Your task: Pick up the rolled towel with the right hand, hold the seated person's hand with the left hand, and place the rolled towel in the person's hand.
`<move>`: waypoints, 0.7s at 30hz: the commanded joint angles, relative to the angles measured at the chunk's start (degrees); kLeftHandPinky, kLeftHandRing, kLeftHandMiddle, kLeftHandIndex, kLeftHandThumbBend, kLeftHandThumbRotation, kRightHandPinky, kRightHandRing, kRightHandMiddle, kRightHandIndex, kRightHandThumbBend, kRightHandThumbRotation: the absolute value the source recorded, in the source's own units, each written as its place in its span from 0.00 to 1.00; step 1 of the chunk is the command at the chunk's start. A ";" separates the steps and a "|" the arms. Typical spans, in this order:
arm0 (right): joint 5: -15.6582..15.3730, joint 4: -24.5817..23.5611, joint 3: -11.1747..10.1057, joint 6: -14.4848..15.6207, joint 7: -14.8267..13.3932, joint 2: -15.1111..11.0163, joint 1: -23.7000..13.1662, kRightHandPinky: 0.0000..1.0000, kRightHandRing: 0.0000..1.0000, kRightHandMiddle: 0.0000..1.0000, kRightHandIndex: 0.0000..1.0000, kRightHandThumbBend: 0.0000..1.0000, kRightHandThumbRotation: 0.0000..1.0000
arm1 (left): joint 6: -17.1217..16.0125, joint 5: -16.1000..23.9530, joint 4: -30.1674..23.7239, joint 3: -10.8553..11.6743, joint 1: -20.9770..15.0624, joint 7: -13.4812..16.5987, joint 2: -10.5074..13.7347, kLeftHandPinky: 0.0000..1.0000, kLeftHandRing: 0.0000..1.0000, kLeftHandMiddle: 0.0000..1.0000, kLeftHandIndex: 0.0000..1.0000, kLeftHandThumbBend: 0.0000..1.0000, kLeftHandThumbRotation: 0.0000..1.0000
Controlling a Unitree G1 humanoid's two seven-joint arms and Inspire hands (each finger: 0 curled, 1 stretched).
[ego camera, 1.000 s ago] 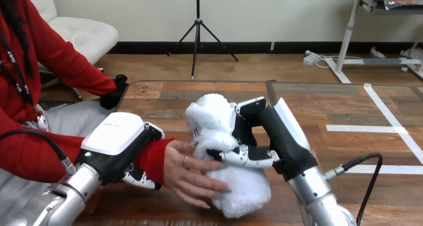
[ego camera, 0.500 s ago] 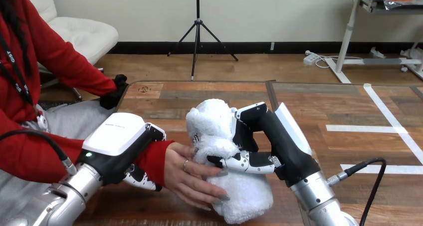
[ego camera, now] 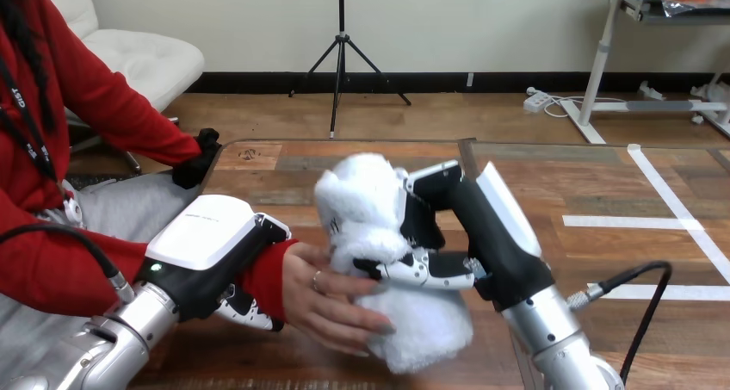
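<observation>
Head view: right hand (ego camera: 448, 245) grasps towel (ego camera: 368, 207), long axis upright, tilted far-left, its near end hanging free, person's fingers against its left side. Left hand (ego camera: 211, 250) apparently clasps the wrist (ego camera: 269, 274), grip partly hidden.

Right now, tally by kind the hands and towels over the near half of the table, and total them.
Robot hands: 2 (left hand clasping the person's wrist; right hand gripping the rolled towel)
Person's hand: 1
Rolled towel: 1
Total: 4
</observation>
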 commanded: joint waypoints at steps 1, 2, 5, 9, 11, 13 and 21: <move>5.45 -12.87 0.68 -5.88 -0.61 3.22 -10.05 0.02 0.06 0.09 0.09 0.59 0.00 | -3.52 -3.65 -6.46 2.63 -10.11 2.73 -3.81 0.29 0.32 0.37 0.39 0.85 0.05; 5.69 -12.50 0.78 -6.09 -0.55 3.30 -10.26 0.02 0.06 0.09 0.09 0.59 0.00 | -3.59 -3.63 -6.37 2.63 -10.17 2.78 -3.84 0.29 0.32 0.37 0.39 0.85 0.05; 5.77 -11.79 0.96 -6.46 -0.63 3.53 -10.76 0.02 0.06 0.09 0.09 0.60 0.00 | -3.90 -3.52 -6.27 2.67 -10.25 3.03 -3.89 0.29 0.32 0.37 0.39 0.85 0.05; 5.51 -11.22 1.09 -6.71 -0.84 3.74 -11.24 0.02 0.06 0.09 0.09 0.60 0.00 | -4.08 -3.21 -6.23 2.70 -10.35 3.28 -3.94 0.29 0.32 0.37 0.39 0.85 0.05; 5.45 -10.97 1.19 -6.88 -0.89 3.85 -11.48 0.02 0.06 0.09 0.09 0.60 0.00 | -4.03 -3.07 -6.28 2.73 -10.38 3.21 -3.96 0.29 0.32 0.37 0.39 0.85 0.05; 5.64 -10.61 1.38 -7.17 -0.82 4.00 -11.76 0.02 0.06 0.09 0.09 0.60 0.00 | -4.02 -3.10 -6.32 2.79 -10.38 3.03 -4.00 0.29 0.32 0.37 0.39 0.85 0.05; 5.55 -8.80 2.02 -8.53 -1.33 4.89 -13.13 0.02 0.06 0.10 0.09 0.61 0.00 | -4.36 -3.26 -6.33 3.15 -10.36 2.79 -4.36 0.29 0.32 0.37 0.39 0.85 0.06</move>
